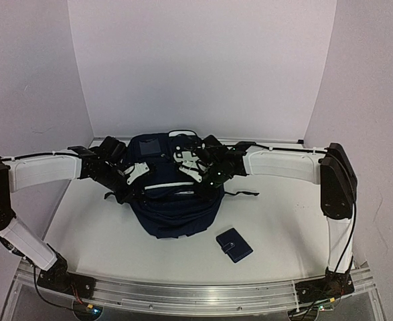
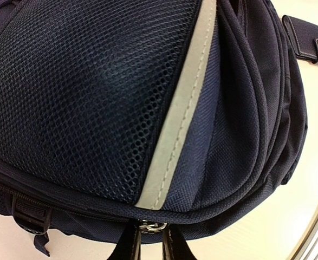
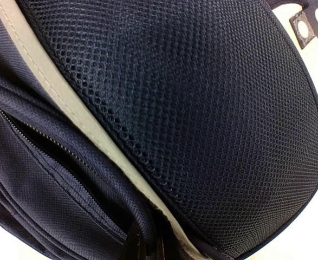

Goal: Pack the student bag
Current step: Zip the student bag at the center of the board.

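Note:
The student bag (image 1: 176,210), navy blue with pale stripes, lies in the middle of the table with both arms reaching onto its top. My left gripper (image 1: 137,175) is at the bag's left side. In the left wrist view its fingertips (image 2: 150,235) are closed on the small metal zipper pull (image 2: 150,226) below the mesh panel (image 2: 83,92). My right gripper (image 1: 193,167) is at the upper right of the bag. In the right wrist view it (image 3: 147,246) is shut on a fold of bag fabric beside a pale stripe (image 3: 66,103), next to an unzipped pocket slit (image 3: 50,146).
A small navy wallet (image 1: 234,245) lies on the white table (image 1: 296,221) to the bag's front right; its snap tab shows in the left wrist view (image 2: 307,38). A metal rail (image 1: 196,291) runs along the near edge. White walls enclose the back and sides.

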Tool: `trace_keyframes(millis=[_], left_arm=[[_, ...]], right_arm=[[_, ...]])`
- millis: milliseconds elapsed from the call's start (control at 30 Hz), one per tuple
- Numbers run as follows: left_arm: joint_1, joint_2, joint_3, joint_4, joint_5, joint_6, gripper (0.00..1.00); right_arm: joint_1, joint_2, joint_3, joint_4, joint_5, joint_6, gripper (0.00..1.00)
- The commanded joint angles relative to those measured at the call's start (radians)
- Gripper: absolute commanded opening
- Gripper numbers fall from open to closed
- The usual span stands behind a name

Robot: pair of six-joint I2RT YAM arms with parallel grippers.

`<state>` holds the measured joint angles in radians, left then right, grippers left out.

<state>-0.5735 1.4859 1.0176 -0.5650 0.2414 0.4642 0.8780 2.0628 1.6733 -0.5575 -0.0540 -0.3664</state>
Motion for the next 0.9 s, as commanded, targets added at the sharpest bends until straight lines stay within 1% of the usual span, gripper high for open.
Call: trace_keyframes(millis=[0, 67, 100, 167, 233, 367, 533, 733, 867], left_arm=[[-0.013, -0.010, -0.006, 0.014, 0.070, -0.009, 0.17], [-0.013, -0.017, -0.015, 0.021, 0.082, -0.012, 0.24], [-0.014, -0.022, -0.020, 0.029, 0.087, -0.013, 0.26], [-0.013, -0.026, -0.025, 0.038, 0.093, -0.013, 0.25], [-0.012, -0.022, -0.022, 0.034, 0.100, -0.014, 0.22], [-0.014, -0.022, -0.012, 0.010, 0.114, -0.027, 0.12], [-0.015, -0.079, -0.018, -0.002, 0.115, -0.070, 0.00], [-0.023, -0.108, -0.026, 0.007, 0.108, -0.145, 0.00], [-0.075, -0.099, -0.004, -0.024, 0.101, -0.196, 0.00]], right_arm=[[-0.008, 0.056, -0.018, -0.078, 0.031, 0.031, 0.00], [-0.008, 0.056, -0.018, -0.077, 0.030, 0.031, 0.00], [-0.009, 0.056, -0.017, -0.077, 0.029, 0.031, 0.00], [-0.009, 0.056, -0.018, -0.076, 0.028, 0.030, 0.00], [-0.009, 0.056, -0.016, -0.077, 0.028, 0.028, 0.00], [-0.009, 0.056, -0.013, -0.078, 0.028, 0.029, 0.00], [-0.009, 0.054, -0.014, -0.078, 0.026, 0.030, 0.00], [-0.009, 0.055, -0.023, -0.078, 0.017, 0.037, 0.00], [-0.008, 0.057, -0.019, -0.078, 0.003, 0.050, 0.00]])
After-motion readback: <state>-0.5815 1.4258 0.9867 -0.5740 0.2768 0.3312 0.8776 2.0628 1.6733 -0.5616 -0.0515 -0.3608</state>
